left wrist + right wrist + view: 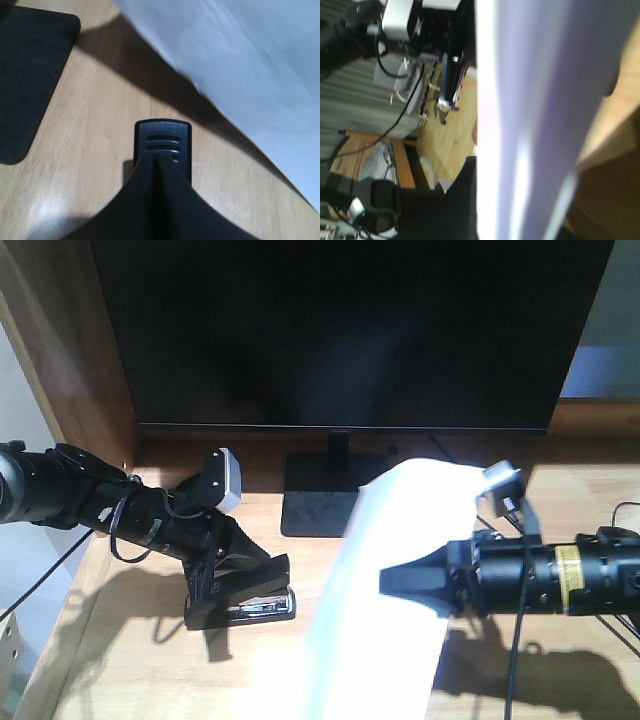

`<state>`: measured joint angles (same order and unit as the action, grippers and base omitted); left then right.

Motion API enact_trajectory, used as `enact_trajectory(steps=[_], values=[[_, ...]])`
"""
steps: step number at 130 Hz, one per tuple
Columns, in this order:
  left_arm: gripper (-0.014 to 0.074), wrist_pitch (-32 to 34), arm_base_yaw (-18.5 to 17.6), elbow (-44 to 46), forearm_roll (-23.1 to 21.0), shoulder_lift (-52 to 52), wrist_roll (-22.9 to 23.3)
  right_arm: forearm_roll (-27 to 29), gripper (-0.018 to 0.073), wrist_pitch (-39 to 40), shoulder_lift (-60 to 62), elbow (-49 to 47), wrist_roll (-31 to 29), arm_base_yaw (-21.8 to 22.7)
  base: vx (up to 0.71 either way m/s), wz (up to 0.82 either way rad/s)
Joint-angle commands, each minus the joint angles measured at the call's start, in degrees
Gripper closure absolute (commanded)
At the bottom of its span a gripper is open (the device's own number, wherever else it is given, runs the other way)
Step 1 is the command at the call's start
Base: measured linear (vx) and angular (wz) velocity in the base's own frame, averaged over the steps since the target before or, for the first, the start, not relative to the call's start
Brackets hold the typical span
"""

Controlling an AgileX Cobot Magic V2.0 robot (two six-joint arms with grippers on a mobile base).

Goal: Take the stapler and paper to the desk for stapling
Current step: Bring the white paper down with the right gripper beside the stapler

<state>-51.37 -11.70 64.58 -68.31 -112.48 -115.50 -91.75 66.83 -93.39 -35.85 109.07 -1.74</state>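
The black stapler (247, 602), silvery along its side, is at the left of the wooden desk (110, 640), and my left gripper (232, 582) is shut on it from above. In the left wrist view the stapler's ribbed front end (163, 139) sticks out past the closed left gripper (162, 161), low over the desk (85, 150). The white paper (385, 570) hangs curved in mid-desk with my right gripper (392, 582) shut on its right edge. The right wrist view is filled by the paper (535, 120) beside the right gripper (476, 200); the stapler (448, 75) shows beyond it.
A large black monitor (350, 330) stands at the back, its flat base (315, 502) just behind the paper and also at the left wrist view's corner (25, 75). A brown wooden side panel (70, 350) rises at left. Cables trail at the right edge (625, 515).
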Motion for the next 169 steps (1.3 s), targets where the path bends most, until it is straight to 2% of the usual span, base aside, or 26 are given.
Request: enact_trajectory(steps=[1, 39, 53, 96, 144, 169], values=[[0.0603, -2.0, -0.2, 1.4, -2.8, 2.7, 0.5, 0.6, 0.0562, 9.7, 0.6, -1.2, -1.0, -0.7, 0.00, 0.00], [0.0603, -2.0, -0.2, 1.4, -2.8, 2.7, 0.5, -6.7, 0.0562, -2.7, -1.8, -1.2, -1.0, -0.6, 0.00, 0.00], [0.0603, -2.0, -0.2, 1.4, -2.8, 2.7, 0.5, -7.6, 0.0562, -5.3, -2.7, -1.2, -1.5, -0.6, 0.00, 0.00], [0.0603, -2.0, -0.2, 1.4, -2.8, 2.7, 0.5, -6.1, 0.0562, -6.9, -4.1, -1.2, -11.9, -0.6, 0.00, 0.00], [0.0603, -2.0, -0.2, 1.4, -2.8, 2.7, 0.5, -5.5, 0.0562, -9.2, -5.9, -1.2, -14.2, -1.1, 0.00, 0.00], [0.0603, -2.0, -0.2, 1.4, -2.8, 2.7, 0.5, -3.4, 0.0562, -10.0, -8.2, -1.2, -16.0, -1.1, 0.00, 0.00]])
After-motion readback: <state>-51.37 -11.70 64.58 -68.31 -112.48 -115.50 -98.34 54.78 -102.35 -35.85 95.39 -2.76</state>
